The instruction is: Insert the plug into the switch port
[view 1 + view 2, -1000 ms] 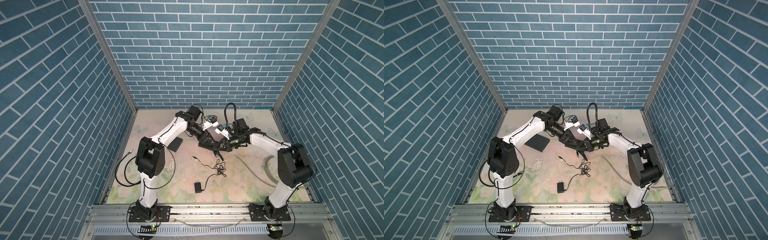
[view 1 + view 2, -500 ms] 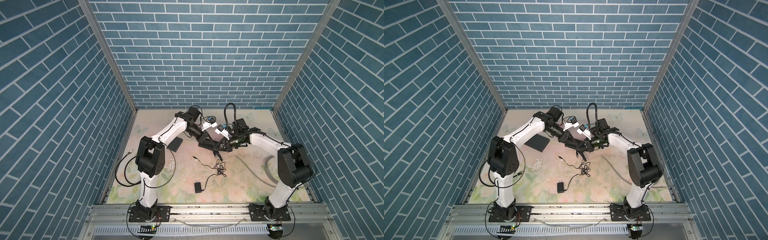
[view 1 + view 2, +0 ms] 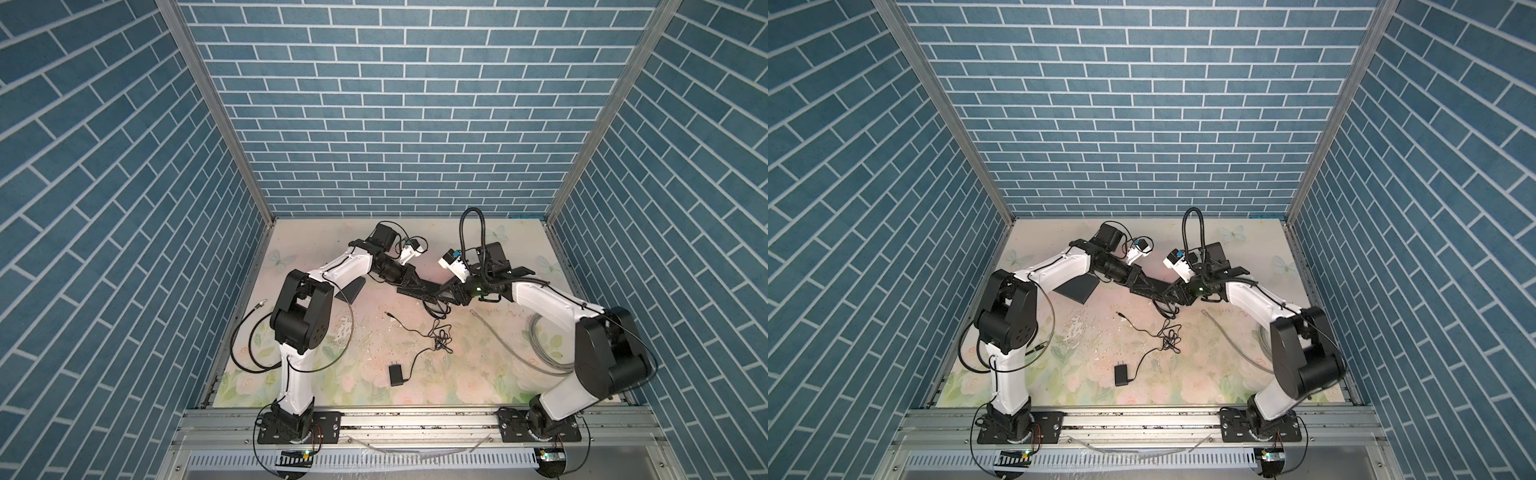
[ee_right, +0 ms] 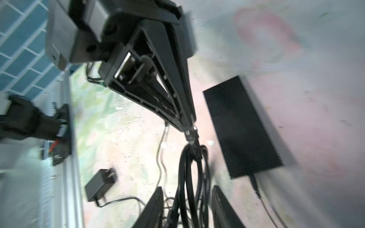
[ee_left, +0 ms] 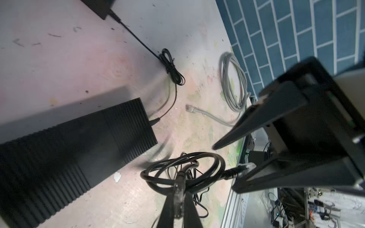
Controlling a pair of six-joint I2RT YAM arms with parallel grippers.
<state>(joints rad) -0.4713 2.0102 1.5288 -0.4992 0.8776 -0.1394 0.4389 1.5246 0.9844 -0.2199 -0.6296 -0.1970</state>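
Since both arms meet above the middle of the desk (image 3: 478,374), the coming move turns on how the switch (image 3: 1077,289) lies from the left pincer (image 5: 178,194). The switch, a flat black ribbed box, rests on the desk beneath and between the two pincers in both top views. Its long axis runs slantwise, and one short end carries a power lead (image 4: 255,185). Which face bears the free port cannot be told. The right pincer (image 5: 223,166) stands spread, with the coiled black cable (image 5: 205,155) passing ungripped between its fingers. The left pincer is pressed together on the clear plug (image 5: 178,189), held off the desk and apart from the switch. Judgement: the left arm holds the plug and must bring it down toward the switch.
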